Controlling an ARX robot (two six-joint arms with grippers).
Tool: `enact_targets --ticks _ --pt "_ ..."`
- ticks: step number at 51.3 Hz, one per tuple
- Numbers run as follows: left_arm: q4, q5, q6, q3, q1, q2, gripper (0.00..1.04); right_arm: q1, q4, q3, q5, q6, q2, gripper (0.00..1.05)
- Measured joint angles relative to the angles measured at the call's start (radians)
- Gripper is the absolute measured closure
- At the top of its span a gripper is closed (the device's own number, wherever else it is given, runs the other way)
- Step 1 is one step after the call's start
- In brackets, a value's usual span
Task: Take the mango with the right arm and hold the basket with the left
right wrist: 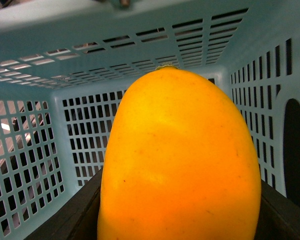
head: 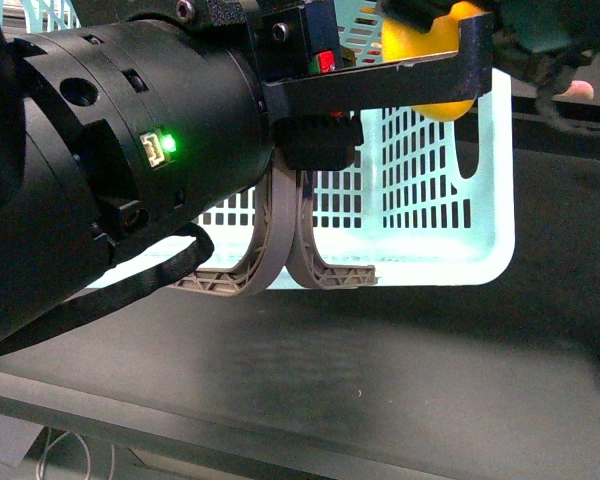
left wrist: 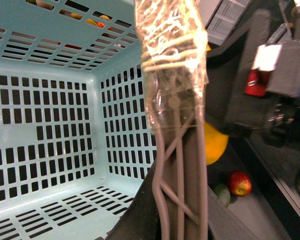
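My left gripper (head: 315,150) on the bulky black left arm (head: 130,170) is shut on the two grey-brown handles (head: 280,255) of the turquoise basket (head: 440,200). In the left wrist view the gripper (left wrist: 176,220) clamps the handles (left wrist: 177,165), which are wrapped in clear tape higher up, with the basket's inside (left wrist: 50,125) beside them. My right gripper (right wrist: 180,215) is opening around the yellow mango (right wrist: 180,155), at the basket's top with its slotted walls (right wrist: 35,150) around it. The mango also shows in the front view (head: 425,45) and in the left wrist view (left wrist: 215,142).
A red apple (left wrist: 239,182) and a green fruit (left wrist: 222,194) lie on the grey surface beside the basket. More fruit shows through the basket's far slots (left wrist: 95,22). The basket hangs over a dark table (head: 380,370) whose front edge (head: 180,420) is near me.
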Motion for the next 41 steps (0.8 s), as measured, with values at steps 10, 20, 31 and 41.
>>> enact_targets --ticks 10,20,31,41 --pt "0.000 0.000 0.000 0.000 0.000 0.000 0.98 0.007 0.040 -0.003 0.014 0.010 0.008 0.11" --pt "-0.003 -0.002 -0.003 0.000 -0.001 0.006 0.98 -0.010 0.065 -0.076 0.041 0.006 -0.100 0.08" --pt "-0.003 -0.006 0.000 0.000 -0.001 0.006 0.98 -0.088 0.030 -0.204 0.125 -0.013 -0.284 0.08" --pt "-0.003 0.000 -0.001 0.000 -0.002 0.006 0.98 -0.212 -0.096 -0.389 0.215 -0.054 -0.618 0.08"
